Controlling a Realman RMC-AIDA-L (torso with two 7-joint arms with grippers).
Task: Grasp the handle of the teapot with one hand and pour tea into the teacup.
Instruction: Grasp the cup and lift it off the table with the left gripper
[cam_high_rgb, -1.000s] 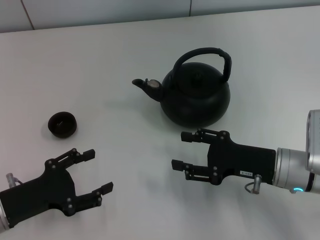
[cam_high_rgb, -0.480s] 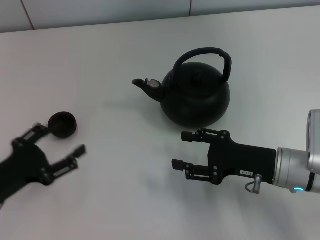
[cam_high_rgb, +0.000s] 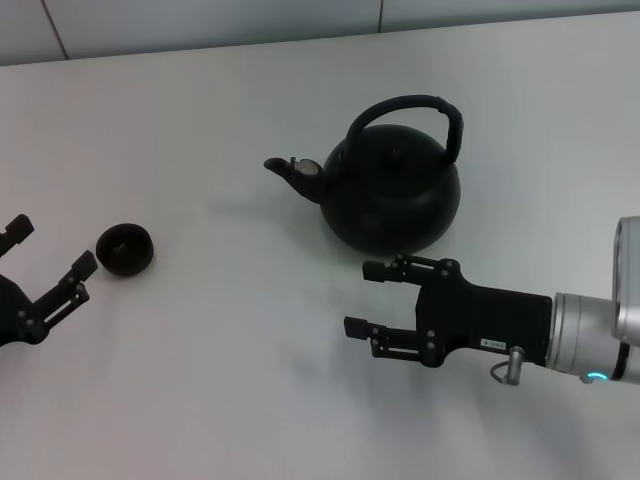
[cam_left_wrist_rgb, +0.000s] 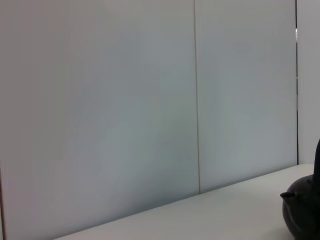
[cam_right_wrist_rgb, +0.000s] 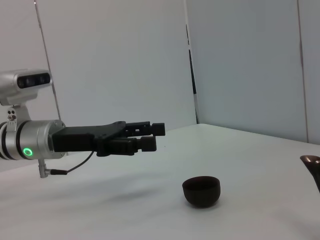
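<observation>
The black teapot (cam_high_rgb: 395, 200) stands upright mid-table, spout (cam_high_rgb: 290, 170) pointing left, its arched handle (cam_high_rgb: 412, 104) over the lid. The small black teacup (cam_high_rgb: 125, 249) sits to its left, apart from it. My right gripper (cam_high_rgb: 362, 298) is open and empty, just in front of the teapot, not touching it. My left gripper (cam_high_rgb: 50, 250) is open and empty at the table's left edge, just left of the teacup. The right wrist view shows the teacup (cam_right_wrist_rgb: 201, 190) and the left gripper (cam_right_wrist_rgb: 154, 136) behind it. The left wrist view shows only the teapot's edge (cam_left_wrist_rgb: 302, 210).
The white table (cam_high_rgb: 230, 370) runs back to a pale panelled wall (cam_high_rgb: 200, 20). Nothing else stands on it.
My left gripper has swung left and away from the front, from the lower left to beside the teacup. The right arm, teapot and teacup have not moved.
</observation>
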